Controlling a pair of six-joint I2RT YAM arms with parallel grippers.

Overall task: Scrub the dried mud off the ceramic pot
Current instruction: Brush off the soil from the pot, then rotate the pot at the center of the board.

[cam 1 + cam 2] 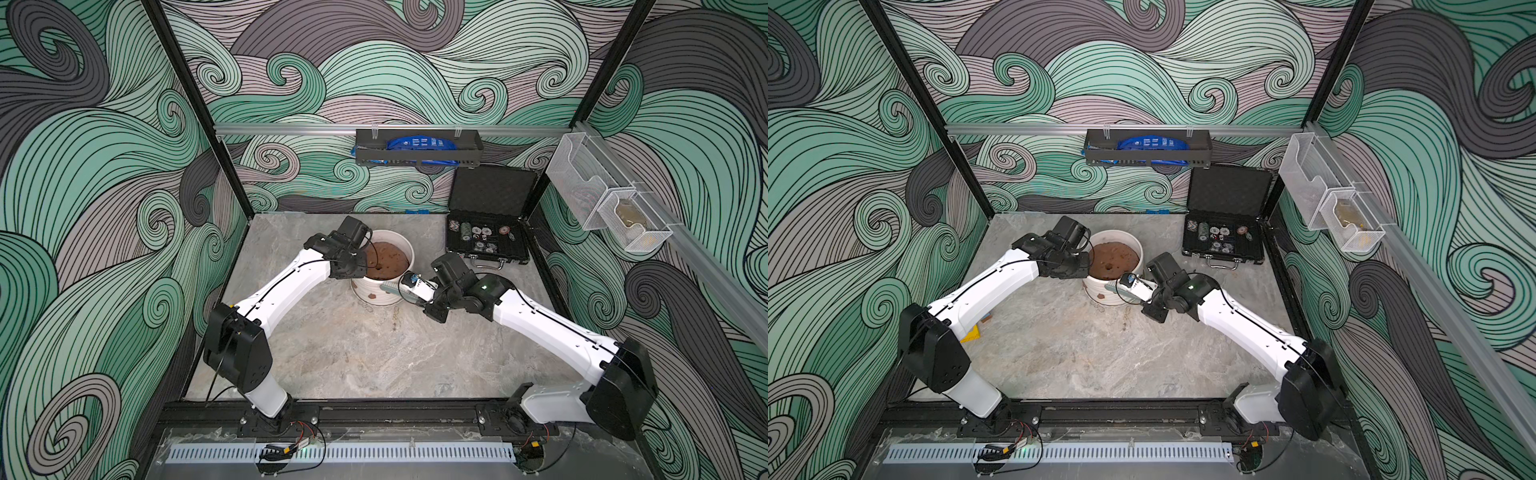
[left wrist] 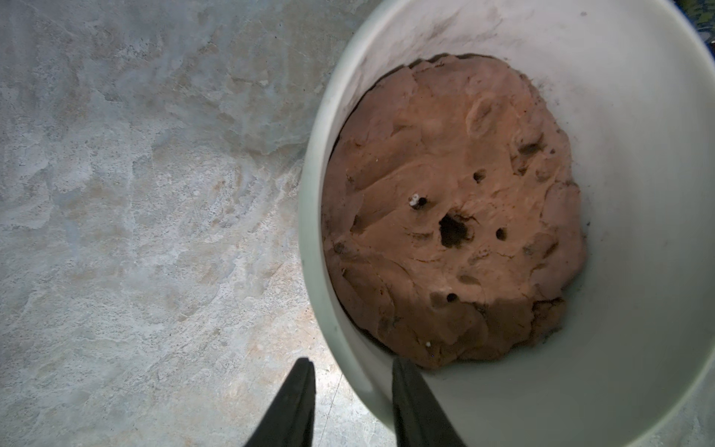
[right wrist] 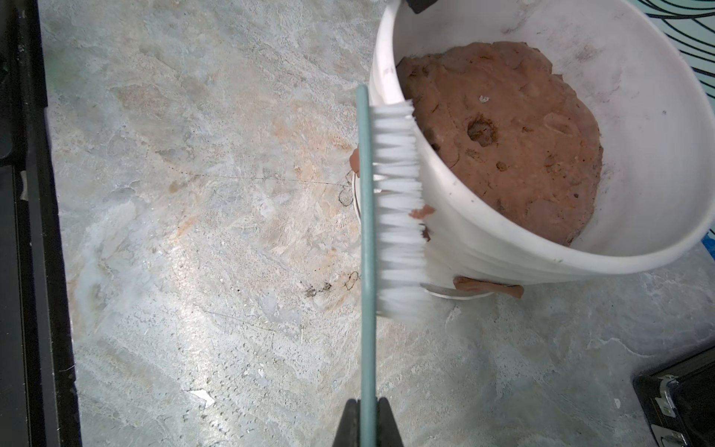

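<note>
The white ribbed ceramic pot [image 1: 380, 289] [image 1: 1115, 297] stands mid-table, holding a brown domed soil mass [image 2: 445, 154]. Small reddish-brown patches of dried mud [image 3: 422, 212] [image 1: 372, 296] cling to its outer wall; another patch [image 3: 487, 287] sits near the base. My right gripper [image 3: 367, 404] [image 1: 417, 296] is shut on the teal handle of a scrub brush [image 3: 366, 232]. The white bristles [image 3: 398, 174] press against the pot's wall [image 3: 483, 247]. My left gripper [image 2: 350, 383] [image 1: 360, 266] straddles the pot's rim [image 2: 309, 232], one finger inside and one outside. Floor shows between the outer finger and the rim.
An open black case of poker chips [image 1: 486, 243] lies at the back right. A black rack [image 1: 419, 158] hangs on the back wall, clear bins [image 1: 606, 203] on the right wall. A yellow and blue object [image 1: 971, 334] lies under my left arm. Crumbs [image 1: 392, 322] dot the marble table.
</note>
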